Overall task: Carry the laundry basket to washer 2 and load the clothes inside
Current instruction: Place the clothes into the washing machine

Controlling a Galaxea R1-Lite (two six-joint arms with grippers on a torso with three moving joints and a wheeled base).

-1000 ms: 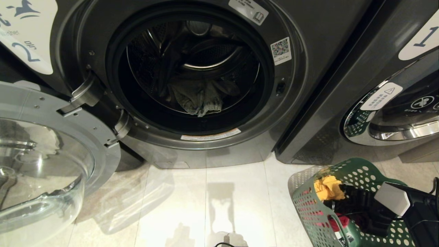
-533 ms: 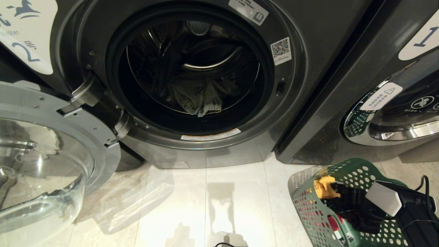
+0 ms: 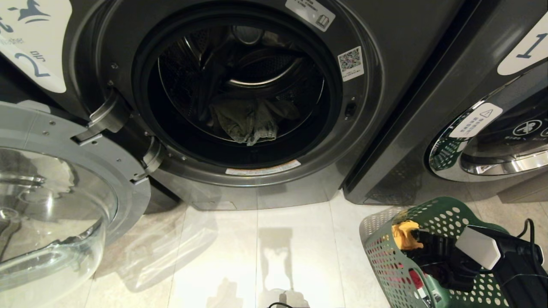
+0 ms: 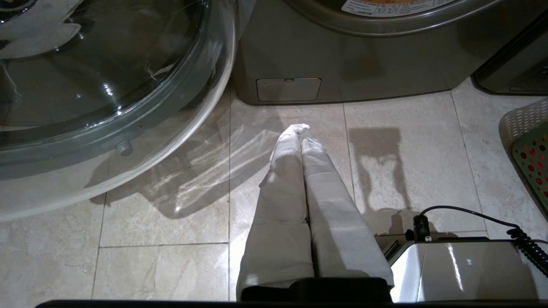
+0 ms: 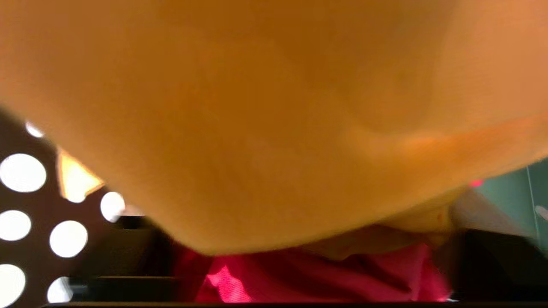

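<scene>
Washer 2 point(image 3: 364, 128) stands with its round door point(image 3: 55, 205) swung open to the left. Grey jeans point(image 3: 248, 122) lie in its drum. The green laundry basket point(image 3: 385, 261) sits on the floor at the lower right, holding a yellow-orange cloth point(image 3: 404, 235) and a red cloth point(image 3: 413, 278). My right gripper point(image 3: 428, 252) reaches down into the basket, right against the yellow cloth. In the right wrist view the yellow cloth point(image 5: 257, 107) fills most of the picture, with the red cloth point(image 5: 321, 278) under it. My left gripper point(image 4: 302, 130) hangs shut and empty over the floor tiles.
Washer 1 point(image 3: 492, 128) stands to the right, its door closed. The open glass door of washer 2 juts out over the floor on the left. Pale tiles point(image 3: 265, 256) lie between the door and the basket. The basket's rim point(image 4: 531, 154) shows beside the right arm.
My right arm has pushed further into the basket toward its far left corner. It now covers more of the yellow cloth. The left arm has stayed still.
</scene>
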